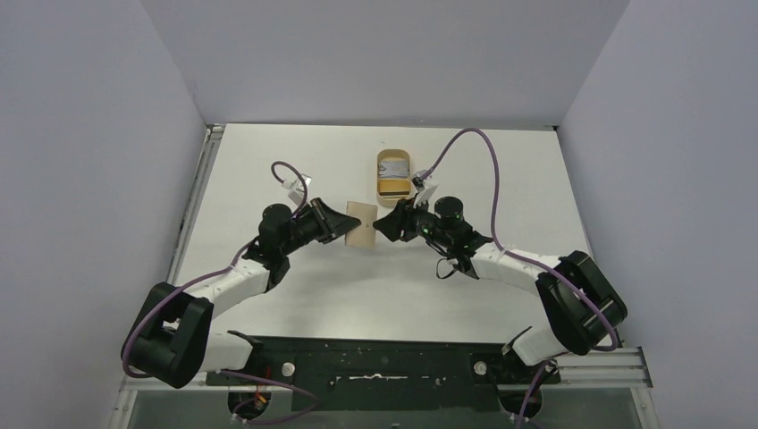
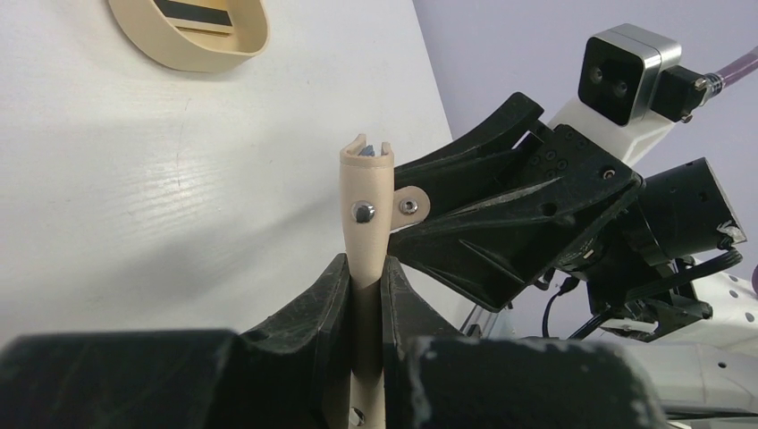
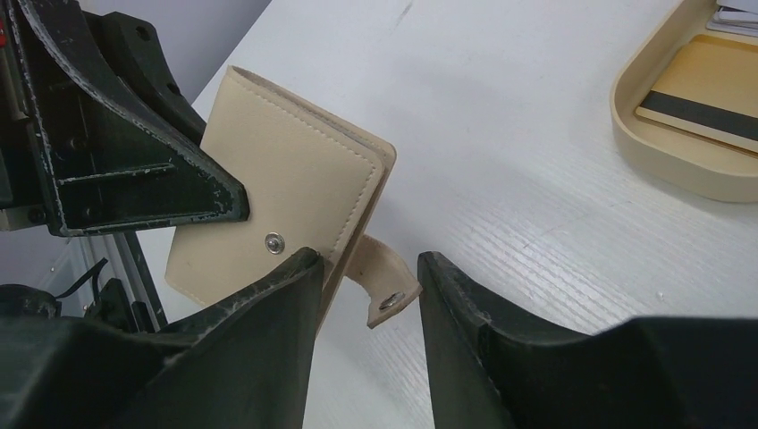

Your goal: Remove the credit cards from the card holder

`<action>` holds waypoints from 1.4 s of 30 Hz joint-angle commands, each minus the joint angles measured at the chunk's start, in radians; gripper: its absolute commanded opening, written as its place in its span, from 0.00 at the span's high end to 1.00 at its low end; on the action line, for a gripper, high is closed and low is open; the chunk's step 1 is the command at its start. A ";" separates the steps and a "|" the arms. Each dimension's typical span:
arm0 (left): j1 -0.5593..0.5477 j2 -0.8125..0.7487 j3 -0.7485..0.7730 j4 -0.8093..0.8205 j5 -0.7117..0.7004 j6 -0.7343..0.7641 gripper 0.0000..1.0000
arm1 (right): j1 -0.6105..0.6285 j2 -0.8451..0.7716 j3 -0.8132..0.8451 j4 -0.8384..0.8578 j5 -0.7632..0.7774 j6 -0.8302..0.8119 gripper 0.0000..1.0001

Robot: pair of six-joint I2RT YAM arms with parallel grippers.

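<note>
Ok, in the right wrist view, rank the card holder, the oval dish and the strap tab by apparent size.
1. card holder
2. oval dish, cropped and farther off, so this order is unsure
3. strap tab, smallest

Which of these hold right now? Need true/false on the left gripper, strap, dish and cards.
1. The left gripper is shut on the card holder. True.
2. The strap tab is snapped shut. False: it hangs unsnapped between the fingers of the open right gripper.
3. The dish is empty. False: a striped card lies in it.
4. A blue card edge shows between the holder's panels. True.
</note>
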 commanded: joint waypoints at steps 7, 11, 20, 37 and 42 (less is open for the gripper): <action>0.006 -0.067 0.012 0.117 0.041 -0.024 1.00 | 0.003 0.044 0.040 0.017 0.073 -0.005 0.81; 0.006 -0.054 0.003 0.121 0.042 -0.021 1.00 | 0.002 0.044 0.053 -0.017 0.082 -0.010 1.00; -0.008 0.081 -0.082 0.117 0.041 0.030 0.40 | -0.002 -0.039 0.026 -0.152 0.069 -0.059 1.00; -0.053 0.086 -0.076 -0.020 -0.032 0.116 0.20 | -0.009 -0.203 0.072 -0.456 0.082 -0.118 1.00; -0.086 0.057 -0.040 -0.091 -0.040 0.165 0.20 | 0.000 -0.292 0.176 -0.627 0.155 -0.118 1.00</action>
